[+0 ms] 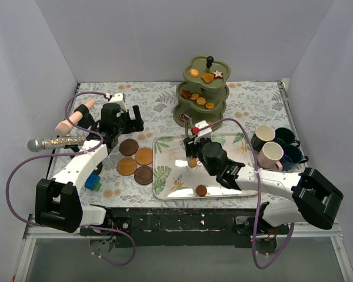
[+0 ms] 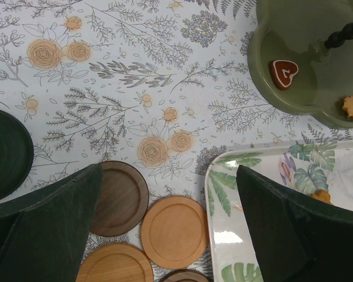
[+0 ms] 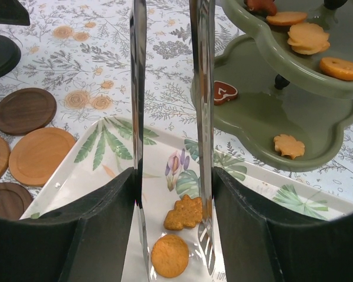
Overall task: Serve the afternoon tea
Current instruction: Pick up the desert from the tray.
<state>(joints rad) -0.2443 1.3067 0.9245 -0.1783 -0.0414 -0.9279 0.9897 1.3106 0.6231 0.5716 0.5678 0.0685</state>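
Right gripper (image 3: 174, 194), half-open, around tongs (image 3: 139, 88)

We see metal tongs (image 3: 139, 117) caught between the fingers of the right gripper (image 3: 173, 173), both bright blades reaching forward past its tips. Directly below that gripper lies a leaf-print tray (image 1: 167, 176), set on the floral cloth (image 1: 253, 100) that covers the counter. Under the left gripper (image 2: 167, 170) we see mostly cloth, with a corner of the tray passing beneath one finger. Well to this gripper's left lie a glittery microphone (image 1: 56, 142) and a peach-pink object (image 1: 73, 119). Behind it, toward the counter's near edge, sits a blue block (image 1: 92, 183).
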